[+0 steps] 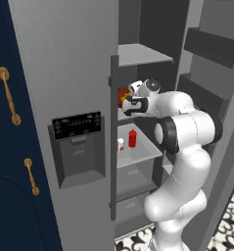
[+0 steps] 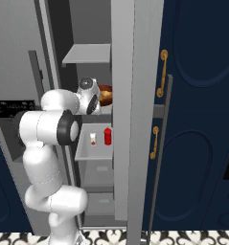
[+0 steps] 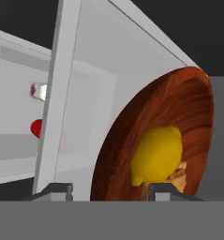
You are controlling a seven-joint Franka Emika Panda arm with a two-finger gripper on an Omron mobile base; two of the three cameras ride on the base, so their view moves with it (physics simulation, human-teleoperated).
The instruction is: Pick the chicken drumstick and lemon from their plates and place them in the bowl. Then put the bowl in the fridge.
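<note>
The fridge [image 1: 64, 73] stands open and my arm reaches into it at mid height. The reddish-brown bowl [image 3: 179, 108] sits on an inner shelf, also visible as bowl [image 1: 122, 95] and bowl [image 2: 105, 94]. Inside it lie the yellow lemon [image 3: 158, 154] and, partly hidden behind the lemon, the golden-brown chicken drumstick [image 3: 180, 174]. My gripper [image 3: 108, 191] is open, its fingertips [image 3: 52, 190] standing apart on either side of the bowl's near rim without pressing on it. The hand [image 1: 133, 104] is right at the bowl.
A red bottle [image 1: 132, 138] and a small white jar [image 1: 121, 144] stand on the shelf below. The fridge's upright divider [image 1: 113, 137] is close on the left of the hand. Navy cabinets with brass handles [image 1: 10, 95] flank the fridge. The right door's racks [image 1: 211, 49] hang beside my arm.
</note>
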